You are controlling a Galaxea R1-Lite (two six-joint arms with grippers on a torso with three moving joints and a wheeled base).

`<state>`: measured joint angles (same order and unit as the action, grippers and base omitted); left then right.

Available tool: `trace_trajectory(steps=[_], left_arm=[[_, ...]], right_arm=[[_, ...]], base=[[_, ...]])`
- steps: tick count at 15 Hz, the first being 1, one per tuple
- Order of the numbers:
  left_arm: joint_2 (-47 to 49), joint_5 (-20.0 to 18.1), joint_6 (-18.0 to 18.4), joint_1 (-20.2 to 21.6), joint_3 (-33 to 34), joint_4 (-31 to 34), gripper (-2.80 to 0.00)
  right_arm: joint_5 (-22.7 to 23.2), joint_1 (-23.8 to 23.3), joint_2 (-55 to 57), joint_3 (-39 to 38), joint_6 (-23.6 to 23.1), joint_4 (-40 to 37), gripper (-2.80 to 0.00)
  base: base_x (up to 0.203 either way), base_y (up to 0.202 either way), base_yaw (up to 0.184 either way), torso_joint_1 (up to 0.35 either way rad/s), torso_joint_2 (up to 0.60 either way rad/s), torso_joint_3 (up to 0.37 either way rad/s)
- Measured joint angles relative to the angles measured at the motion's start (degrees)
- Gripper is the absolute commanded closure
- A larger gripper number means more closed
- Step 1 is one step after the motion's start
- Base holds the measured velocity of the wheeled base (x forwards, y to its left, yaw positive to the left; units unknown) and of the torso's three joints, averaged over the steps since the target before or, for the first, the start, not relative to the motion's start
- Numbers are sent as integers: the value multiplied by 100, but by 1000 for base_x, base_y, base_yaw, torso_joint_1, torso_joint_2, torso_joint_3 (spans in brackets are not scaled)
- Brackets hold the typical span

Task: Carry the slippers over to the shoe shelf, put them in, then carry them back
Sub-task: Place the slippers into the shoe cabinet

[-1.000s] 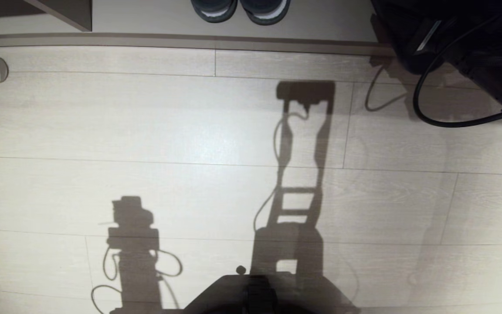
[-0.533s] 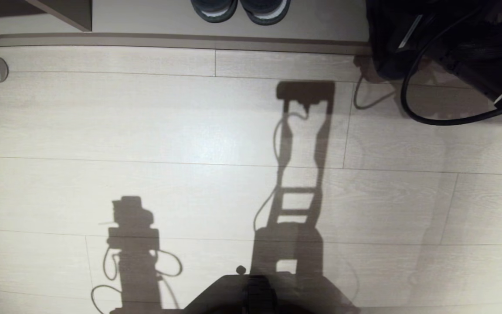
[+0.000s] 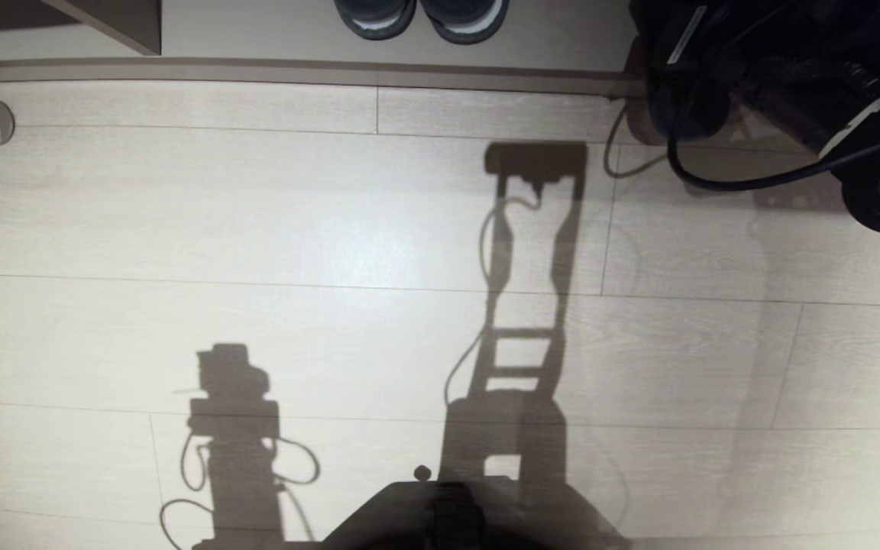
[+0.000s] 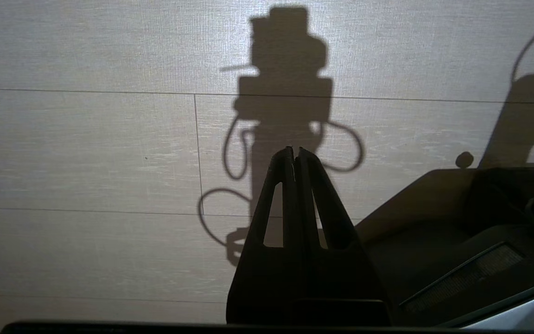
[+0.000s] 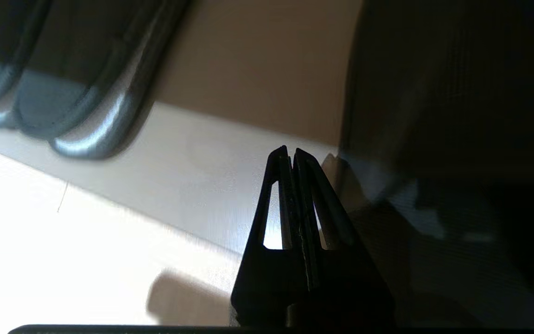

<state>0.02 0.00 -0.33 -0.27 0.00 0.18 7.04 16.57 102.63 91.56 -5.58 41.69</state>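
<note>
The shoe shelf (image 3: pixel 257 34) runs along the far edge of the head view, and your right arm (image 3: pixel 776 69) is a dark bulk at its right end, over the darker front edge strip (image 3: pixel 257 70). The fingers are hidden in that view. The dark shoes (image 3: pixel 421 17) stand on the shelf floor well to the left of that arm, and a black cable (image 3: pixel 715 183) loops from it over the pale wood floor (image 3: pixel 180 229). In the left wrist view your left gripper (image 4: pixel 295 153) hangs above the floor with its fingers pressed together on nothing. Its shadow lies ahead of the tips and the robot's base (image 4: pixel 457 232) sits just beside it. In the right wrist view your right gripper (image 5: pixel 292 155) is also pinched tight and empty, its tips low over the shelf floor. The dark shoes lie ahead and off to one side. Close on the other side is a dark blurred mass you cannot identify, so you cannot tell where the slippers are.
</note>
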Motion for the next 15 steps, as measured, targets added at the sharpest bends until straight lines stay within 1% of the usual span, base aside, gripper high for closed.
trace_trajectory(steps=[3, 6, 11, 15], left_arm=[[0, 0, 0, 0, 0, -2, 0], [0, 0, 0, 0, 0, 0, 0], [0, -1, 1, 0, 0, 0, 0], [0, 0, 2, 0, 0, -2, 0]], right_arm=[[-153, -17, 382, 821, -15, 50, 0], [-245, -175, 768, 1440, -30, -52, 0], [-241, -388, 989, 1591, -26, -78, 0], [-280, -718, 905, 1561, -22, -79, 0]], base=[[0, 0, 0, 0, 0, 0], [0, 0, 0, 0, 0, 0], [0, 0, 0, 0, 0, 0], [0, 0, 0, 0, 0, 0]])
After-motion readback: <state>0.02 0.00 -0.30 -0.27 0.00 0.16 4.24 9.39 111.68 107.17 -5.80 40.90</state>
